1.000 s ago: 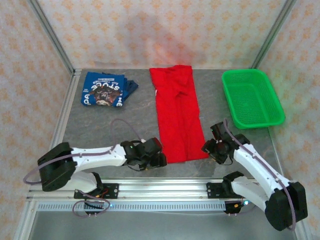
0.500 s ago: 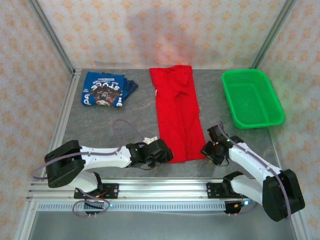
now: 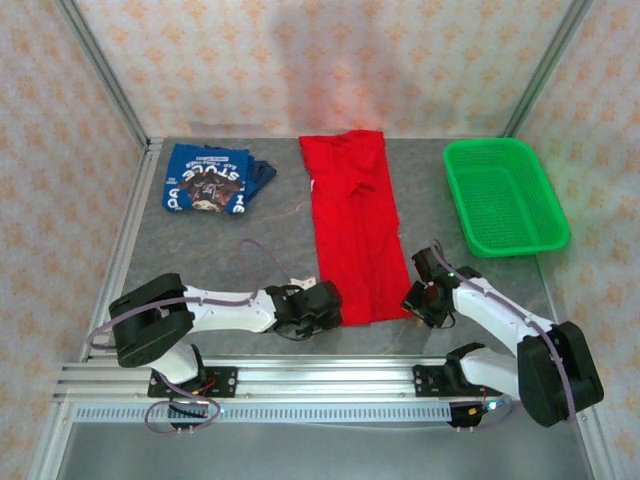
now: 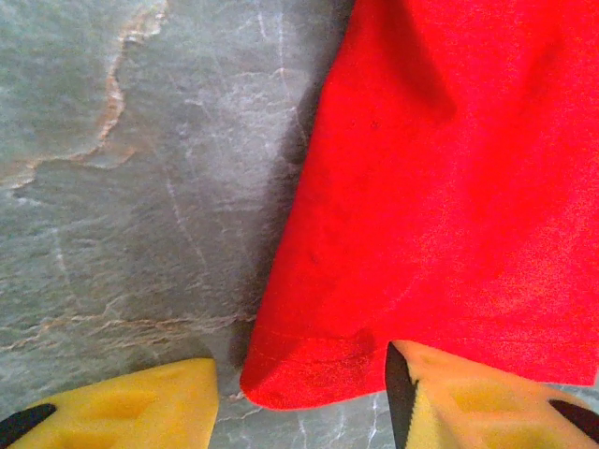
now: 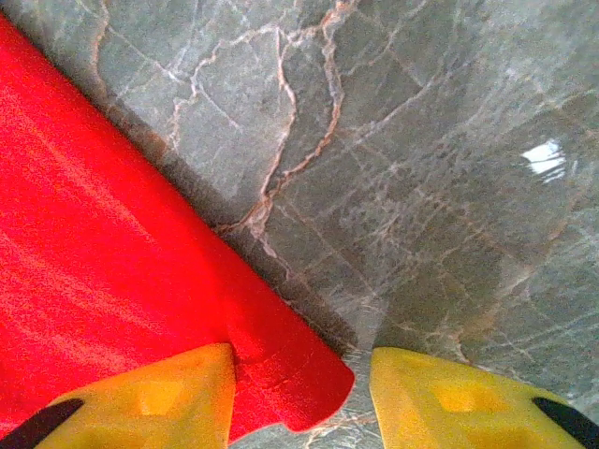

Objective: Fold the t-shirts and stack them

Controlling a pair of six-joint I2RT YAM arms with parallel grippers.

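Note:
The red t-shirt (image 3: 355,230) lies as a long folded strip down the middle of the table. At the back left rests the folded blue t-shirt (image 3: 205,180). My left gripper (image 3: 322,306) is low at the red shirt's near left corner. In the left wrist view that gripper (image 4: 304,404) is open, with the hem corner (image 4: 318,369) between its yellow fingers (image 4: 122,407). My right gripper (image 3: 416,300) is at the near right corner. In its wrist view the right gripper (image 5: 301,402) is open too, straddling the hem corner (image 5: 290,383); its left finger lies on the cloth.
A green mesh basket (image 3: 545,225) stands at the back right. Grey marble tabletop (image 3: 230,250) lies bare between the blue shirt and my left arm. A metal rail (image 3: 300,380) runs along the near edge.
The left gripper has slid rightward to the red shirt's near left corner, while the right one has hardly moved sideways at the near right corner. Their jaws have narrowed around the hem.

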